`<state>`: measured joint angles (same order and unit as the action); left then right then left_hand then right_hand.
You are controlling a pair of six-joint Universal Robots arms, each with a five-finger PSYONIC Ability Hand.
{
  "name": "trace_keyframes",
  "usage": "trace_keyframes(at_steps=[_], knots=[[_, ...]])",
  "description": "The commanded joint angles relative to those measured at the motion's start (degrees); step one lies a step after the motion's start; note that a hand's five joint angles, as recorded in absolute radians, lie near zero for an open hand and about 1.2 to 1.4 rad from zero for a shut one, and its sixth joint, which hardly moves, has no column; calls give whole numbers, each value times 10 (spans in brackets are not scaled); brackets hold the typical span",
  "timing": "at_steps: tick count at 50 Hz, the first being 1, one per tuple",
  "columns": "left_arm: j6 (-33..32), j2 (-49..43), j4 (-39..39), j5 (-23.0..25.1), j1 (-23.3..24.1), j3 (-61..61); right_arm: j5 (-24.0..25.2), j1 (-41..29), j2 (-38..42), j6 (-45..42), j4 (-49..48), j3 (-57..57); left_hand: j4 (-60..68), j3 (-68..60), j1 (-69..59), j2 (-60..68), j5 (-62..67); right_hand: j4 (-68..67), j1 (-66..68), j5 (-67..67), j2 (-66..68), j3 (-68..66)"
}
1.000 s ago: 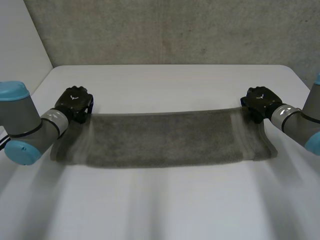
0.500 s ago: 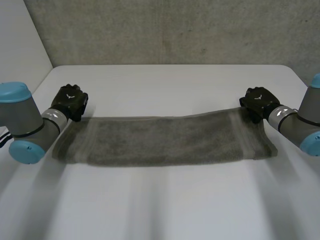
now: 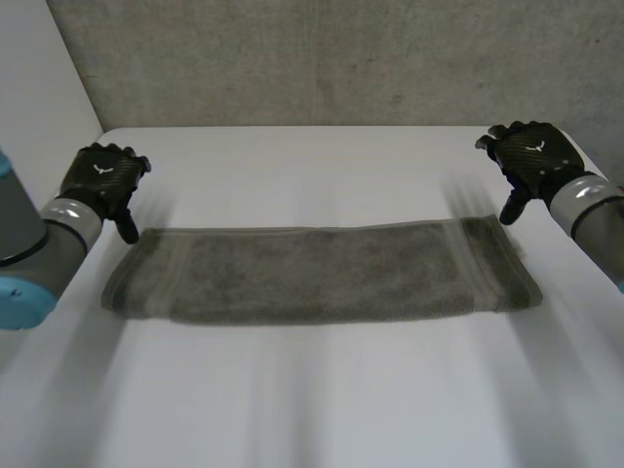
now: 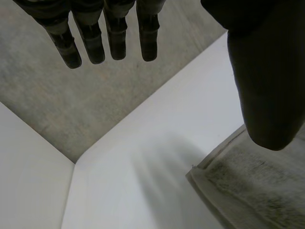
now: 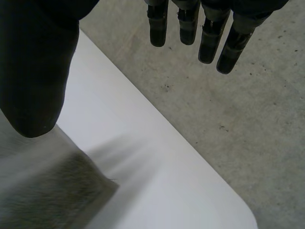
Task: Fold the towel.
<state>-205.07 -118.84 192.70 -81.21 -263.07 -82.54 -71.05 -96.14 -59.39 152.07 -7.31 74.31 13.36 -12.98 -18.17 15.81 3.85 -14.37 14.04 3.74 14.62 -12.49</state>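
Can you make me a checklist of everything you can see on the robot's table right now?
surface: white table, bare apart from the towel.
job's things: grey towel lying flat in a long strip across the table.
clutter: nothing seen.
hands: left hand open, fingers straight, near the towel's far left corner, holding nothing; right hand open, fingers straight, near the far right corner, holding nothing.
cables: nothing seen.
surroundings: grey concrete wall behind the table; white panel at the left side.
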Motion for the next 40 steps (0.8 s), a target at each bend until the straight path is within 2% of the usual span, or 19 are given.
trace_keyframes(at_steps=[1,8,12,22,33,35,36,37,38,39,40], knots=[[38,101,7,8,-2,-104,13,6,-70,15,-1,125,-34,30,64,-41,-21,44,-40,-37,-46,25],[85,145,7,39,-1,-170,73,38,-104,-2,5,231,-34,30,64,-41,-21,44,-40,-37,-46,25],[104,156,7,59,0,-199,87,60,-105,-16,5,253,-34,30,64,-41,-21,44,-40,-37,-46,25],[119,153,21,59,2,-216,88,92,-56,-90,-6,253,-34,30,64,-41,-21,44,103,106,98,25],[136,155,31,60,-1,-222,91,109,-5,-103,-38,232,-34,30,64,-41,-21,44,339,342,333,25],[136,155,31,59,-1,-223,92,108,4,-104,-38,225,-34,30,64,-41,-21,44,433,436,427,25],[136,155,31,59,-1,-223,92,108,4,-104,-38,225,-34,30,64,-41,-21,44,433,436,427,25],[136,155,32,59,-1,-225,93,108,7,-104,-38,224,-34,30,66,-42,-23,44,525,528,519,25],[136,155,32,59,-1,-225,93,108,7,-104,-38,224,-34,30,66,-42,-23,44,526,529,520,25],[136,155,33,60,-1,-228,97,108,8,-104,-38,225,-34,30,66,-42,-23,44,650,654,645,25],[136,155,34,60,-1,-229,106,109,7,-104,-38,225,-34,30,66,-42,-23,44,659,663,654,25]])
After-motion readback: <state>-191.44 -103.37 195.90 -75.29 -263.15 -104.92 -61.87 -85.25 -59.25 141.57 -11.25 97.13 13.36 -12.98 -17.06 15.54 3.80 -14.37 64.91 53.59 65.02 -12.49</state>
